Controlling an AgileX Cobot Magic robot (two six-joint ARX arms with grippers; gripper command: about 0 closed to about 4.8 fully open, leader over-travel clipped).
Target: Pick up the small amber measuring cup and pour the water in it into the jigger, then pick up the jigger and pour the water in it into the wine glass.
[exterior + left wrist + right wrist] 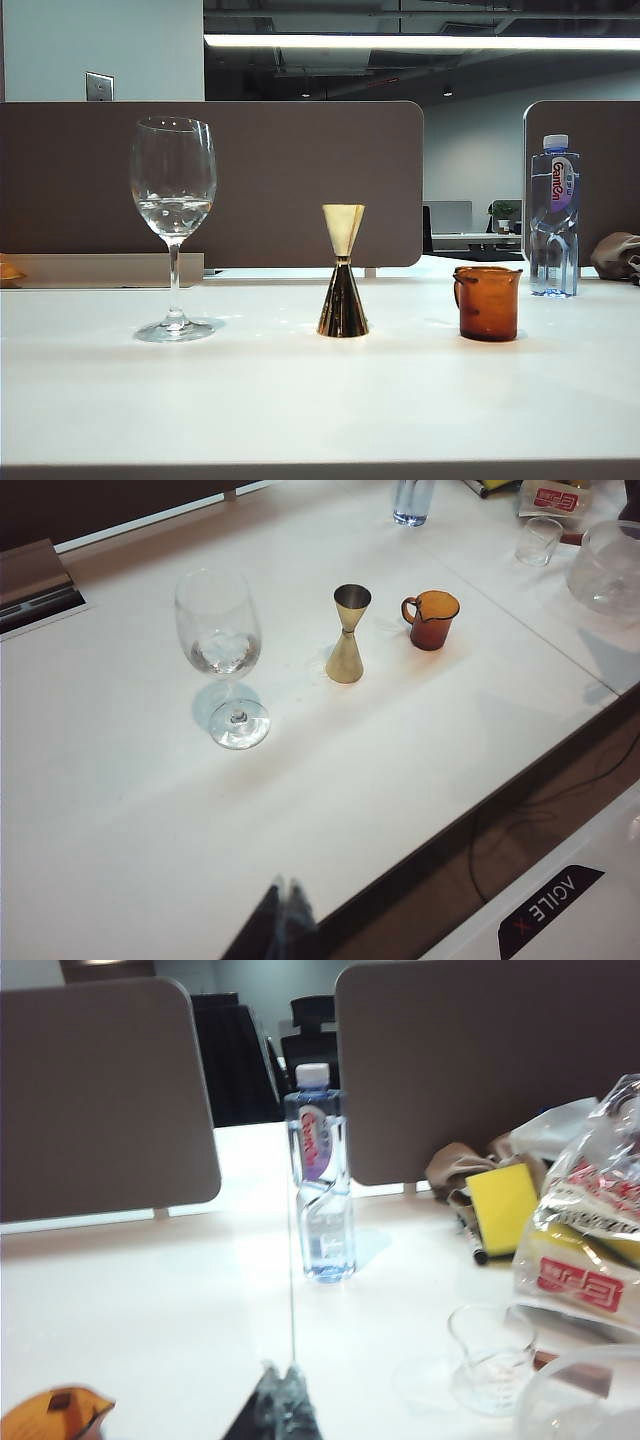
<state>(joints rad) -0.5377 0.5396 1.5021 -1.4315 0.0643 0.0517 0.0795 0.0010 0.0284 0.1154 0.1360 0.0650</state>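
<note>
On the white counter [320,400] stand one wine glass [173,215] holding water [174,213], one jigger [343,272], one small amber measuring cup [488,302] and one water bottle [554,215]. Both tools hang above it, left tool [283,895] and right tool [283,1380] each closed on nothing

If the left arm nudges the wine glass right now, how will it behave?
Probably tippy: the wine glass carries a wide bowl on a thin stem over a small foot, with water held high. Likely slick too, being smooth glass on a glossy table. Thin walls suggest it is fragile. Both grippers, left and right, sit well away.
</note>
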